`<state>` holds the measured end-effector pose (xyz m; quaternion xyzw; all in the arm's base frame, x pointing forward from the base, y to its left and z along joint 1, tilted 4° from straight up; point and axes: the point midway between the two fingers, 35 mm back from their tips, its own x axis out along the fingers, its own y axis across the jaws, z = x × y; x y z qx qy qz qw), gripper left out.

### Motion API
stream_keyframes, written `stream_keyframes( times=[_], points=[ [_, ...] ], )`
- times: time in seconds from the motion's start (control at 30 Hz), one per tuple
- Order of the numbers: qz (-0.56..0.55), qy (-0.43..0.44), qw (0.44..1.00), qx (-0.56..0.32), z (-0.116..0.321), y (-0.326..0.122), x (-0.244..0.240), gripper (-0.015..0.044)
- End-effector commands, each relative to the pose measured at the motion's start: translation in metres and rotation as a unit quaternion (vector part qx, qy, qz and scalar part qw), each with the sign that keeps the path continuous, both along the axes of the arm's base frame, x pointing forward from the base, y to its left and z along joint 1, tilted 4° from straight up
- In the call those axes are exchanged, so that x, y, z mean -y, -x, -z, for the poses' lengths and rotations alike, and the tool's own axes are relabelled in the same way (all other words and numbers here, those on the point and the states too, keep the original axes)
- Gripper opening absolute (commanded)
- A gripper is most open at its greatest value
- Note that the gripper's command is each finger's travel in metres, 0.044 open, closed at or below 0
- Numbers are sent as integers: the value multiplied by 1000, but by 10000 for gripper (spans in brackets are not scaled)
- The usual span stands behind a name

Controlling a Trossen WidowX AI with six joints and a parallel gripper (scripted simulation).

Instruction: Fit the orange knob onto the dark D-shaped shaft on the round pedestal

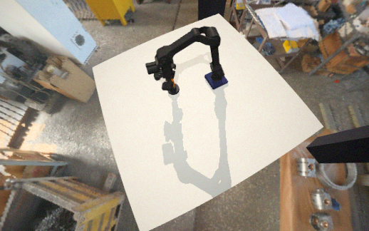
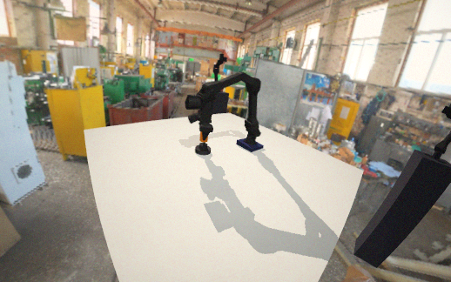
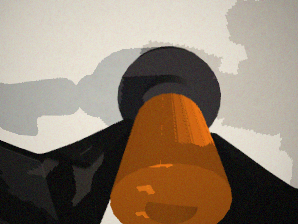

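The orange knob is upright between the fingers of my gripper, which is shut on it. The knob is over the round dark pedestal. In the exterior view a short dark stretch shows between the knob's lower end and the pedestal's disc. In the wrist view the knob's near end has a darker patch, and its far end covers the middle of the pedestal. The shaft's flat side and the knob's hole are hidden. I cannot tell how far the shaft is inside the knob.
The arm's dark blue base stands on the white table, to the right of the pedestal in the top and exterior views. The arm arches from the base over to the pedestal. Its shadow lies across the table.
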<state>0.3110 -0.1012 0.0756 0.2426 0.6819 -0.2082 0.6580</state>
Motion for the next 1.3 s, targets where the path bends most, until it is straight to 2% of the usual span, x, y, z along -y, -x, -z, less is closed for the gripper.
stream_keyframes(
  times=[0.0, 1.27],
  points=[
    [4, 3, 1000, 0, 1, 2, 0, 0],
    [30, 4, 1000, -1, 5, -1, 1, 0]
  ],
)
